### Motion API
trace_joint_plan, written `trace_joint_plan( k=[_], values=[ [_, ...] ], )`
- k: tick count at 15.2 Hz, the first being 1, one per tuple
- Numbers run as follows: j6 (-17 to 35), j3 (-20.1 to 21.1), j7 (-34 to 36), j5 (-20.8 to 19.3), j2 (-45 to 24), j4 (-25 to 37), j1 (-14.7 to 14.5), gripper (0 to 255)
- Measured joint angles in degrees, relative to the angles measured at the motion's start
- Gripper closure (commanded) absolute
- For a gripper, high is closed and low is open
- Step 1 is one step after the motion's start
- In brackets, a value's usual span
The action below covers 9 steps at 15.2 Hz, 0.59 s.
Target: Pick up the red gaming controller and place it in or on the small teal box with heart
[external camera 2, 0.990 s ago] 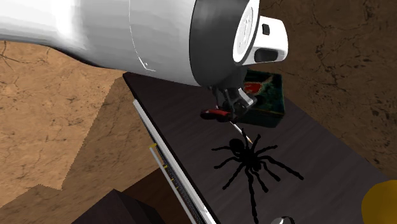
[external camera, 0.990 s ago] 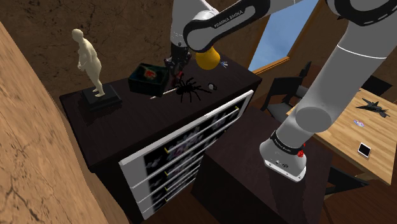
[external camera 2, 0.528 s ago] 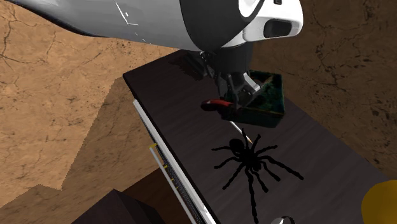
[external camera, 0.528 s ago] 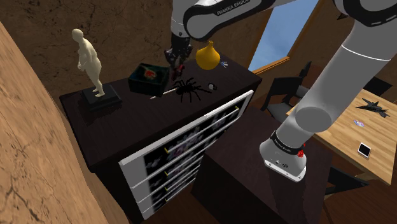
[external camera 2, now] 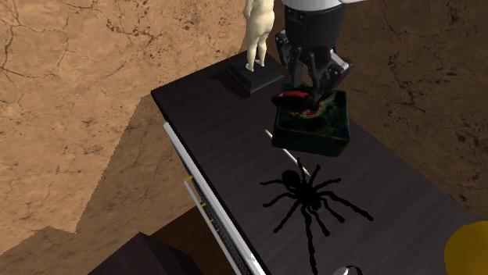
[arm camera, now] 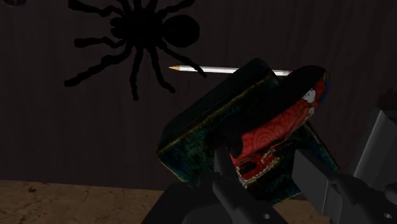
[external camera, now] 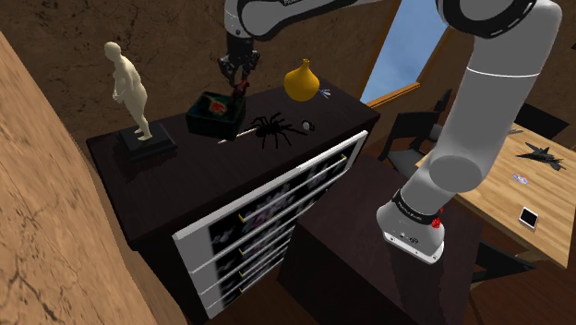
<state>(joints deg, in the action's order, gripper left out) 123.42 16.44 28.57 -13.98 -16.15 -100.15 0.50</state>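
Claw (external camera: 238, 81) hangs above the dark teal box (external camera: 214, 115) in the shoulder view, clenched on the red controller (external camera: 241, 88). A second ago it sat lower and closer to the black spider (external camera: 274, 129); the arm has since risen and swung toward the pale statue (external camera: 129, 88), away from the yellow vase (external camera: 305, 81).

From the second exterior view, the claw (external camera 2: 313, 92) now stands clear of the worktop (external camera 2: 203, 125), gripping the controller (external camera 2: 296, 97) just over the rim of the box (external camera 2: 309, 139) on the side away from the spider (external camera 2: 309, 195). A white pencil (external camera 2: 301, 164) lies between box and spider. The arm's bulk, which blocked this view before, has moved off.

Along the wrist view, the fingers (arm camera: 222, 165) clasp the controller (arm camera: 280, 133) between them, with the box (arm camera: 210, 121) directly beneath and the pencil (arm camera: 203, 69) and spider (arm camera: 140, 32) beyond it.

The carry looks almost complete: pickup is done, and what seems left is to centre over the opening, lower and let go.
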Motion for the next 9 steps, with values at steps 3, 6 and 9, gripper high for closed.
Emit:
trace_joint_plan(
  k=[3, 6, 9],
  values=[
    [-3.87, -0.53, -0.7, -1.14, -6.47, 10.17, -0.85, 255],
    [-9.69, -1.02, -1.26, -2.32, -14.47, 23.87, -2.85, 255],
    [-13.11, -1.64, -2.0, -3.12, -21.03, 33.86, -4.29, 255]
  ],
)
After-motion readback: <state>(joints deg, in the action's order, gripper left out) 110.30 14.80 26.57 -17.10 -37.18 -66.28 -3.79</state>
